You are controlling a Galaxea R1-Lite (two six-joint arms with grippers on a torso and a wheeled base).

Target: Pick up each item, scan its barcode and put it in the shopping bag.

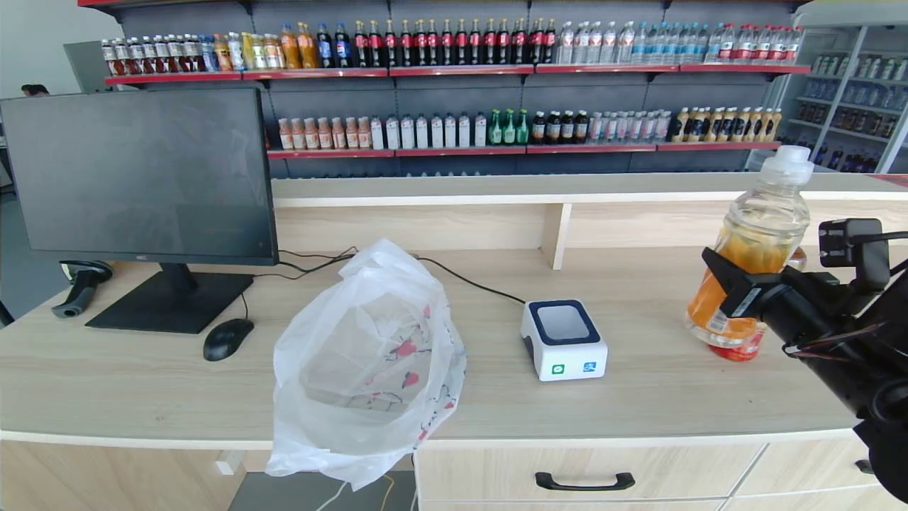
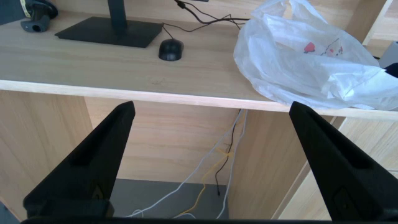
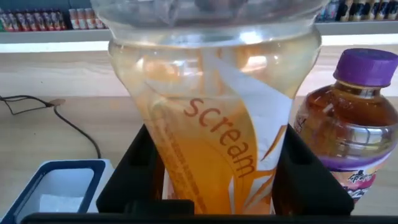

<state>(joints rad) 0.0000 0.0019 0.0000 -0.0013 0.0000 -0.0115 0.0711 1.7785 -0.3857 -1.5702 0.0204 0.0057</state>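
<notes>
As our right gripper clamps the clear plastic orange-drink bottle, we're on pickup; next, its barcode must face the white box scanner.

We note a light wooden counter with a raised ledge at 12 o'clock. Behind it, dark wall shelving with red edges carries bottled drinks. A white display cooler stands at 2 o'clock, a drawer handle at 6.
</notes>
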